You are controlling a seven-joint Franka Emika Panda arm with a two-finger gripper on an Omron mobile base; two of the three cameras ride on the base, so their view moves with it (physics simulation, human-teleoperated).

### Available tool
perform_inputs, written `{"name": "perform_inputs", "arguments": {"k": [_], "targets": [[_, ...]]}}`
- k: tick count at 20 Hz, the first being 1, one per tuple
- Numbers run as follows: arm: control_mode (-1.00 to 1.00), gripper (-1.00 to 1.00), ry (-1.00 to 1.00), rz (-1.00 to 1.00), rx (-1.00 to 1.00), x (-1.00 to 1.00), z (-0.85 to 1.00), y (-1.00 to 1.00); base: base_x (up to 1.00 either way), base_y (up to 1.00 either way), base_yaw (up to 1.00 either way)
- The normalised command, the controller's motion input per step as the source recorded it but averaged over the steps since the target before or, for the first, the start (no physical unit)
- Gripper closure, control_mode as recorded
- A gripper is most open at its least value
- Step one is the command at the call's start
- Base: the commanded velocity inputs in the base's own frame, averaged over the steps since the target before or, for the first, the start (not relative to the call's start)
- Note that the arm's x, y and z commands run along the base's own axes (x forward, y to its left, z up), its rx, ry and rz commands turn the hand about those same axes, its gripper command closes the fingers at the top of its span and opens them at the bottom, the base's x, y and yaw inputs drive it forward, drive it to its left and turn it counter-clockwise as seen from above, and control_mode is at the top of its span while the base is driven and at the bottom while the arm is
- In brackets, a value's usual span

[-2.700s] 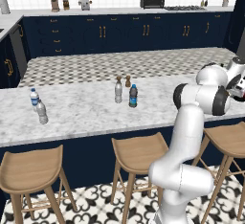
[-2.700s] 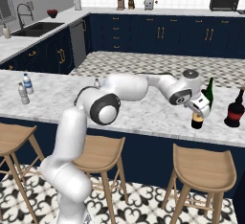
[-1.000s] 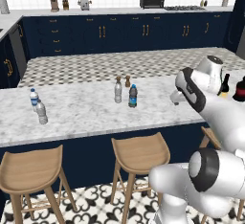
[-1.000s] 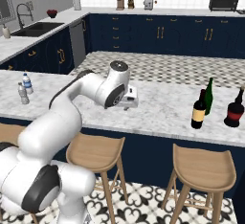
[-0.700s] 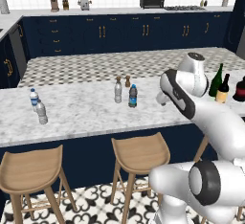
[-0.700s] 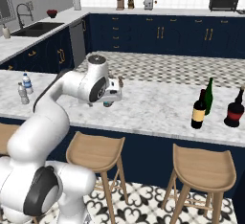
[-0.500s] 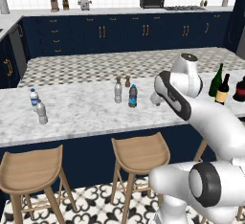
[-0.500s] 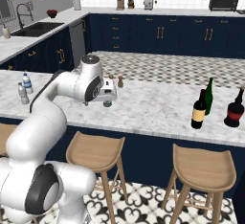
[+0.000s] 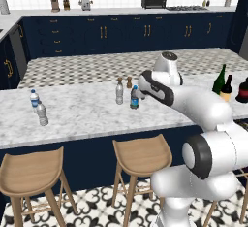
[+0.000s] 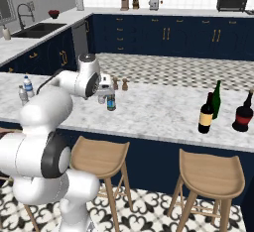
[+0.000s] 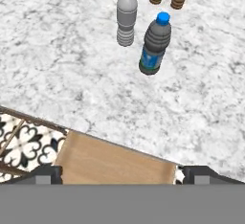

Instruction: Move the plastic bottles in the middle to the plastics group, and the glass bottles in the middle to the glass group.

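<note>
Hand view: dark blue-capped bottle point(image 11: 154, 46) stands upright beside clear grey bottle point(image 11: 126, 16); claw point(image 11: 119, 175) spread wide, empty.

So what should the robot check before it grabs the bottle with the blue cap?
1. Blue-capped bottle standing upright on the counter: ok.
2. Grey bottle apart from it, with a gap between them: ok.
3. Gripper empty and open, fingertips wide apart at the bottom of the hand view: ok.
4. Gripper lined up on the bottle: not ok, it sits over the counter next to the bottle.
5. Two small water bottles waiting at the far left end: ok.
6. Wine bottle with tan label already beside the green bottle: ok.
</note>
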Motion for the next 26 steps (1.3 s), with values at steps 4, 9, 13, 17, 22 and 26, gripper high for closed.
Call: {"name": "perform_inputs", "arguments": {"k": [4,9,13,17,22,26], "targets": [[-1.0,-1.0,0.0,0.0,-0.01,0.84,0.28,0.26,0.0,0.0,0.0],[-1.0,-1.0,0.0,-0.05,-0.02,0.5,0.04,0.02,0.0,0.0,0.0],[-1.0,-1.0,0.0,-0.11,-0.01,0.07,-0.03,0.0,0.0,0.0,0.0],[-1.0,-1.0,0.0,-0.05,0.0,0.16,-0.18,0.0,0.0,0.0,0.0],[-1.0,-1.0,0.0,0.0,0.0,0.48,-0.21,-0.14,0.0,0.0,0.0],[-1.0,-1.0,0.0,0.0,0.0,0.51,-0.3,-0.15,0.0,0.0,0.0]]}}
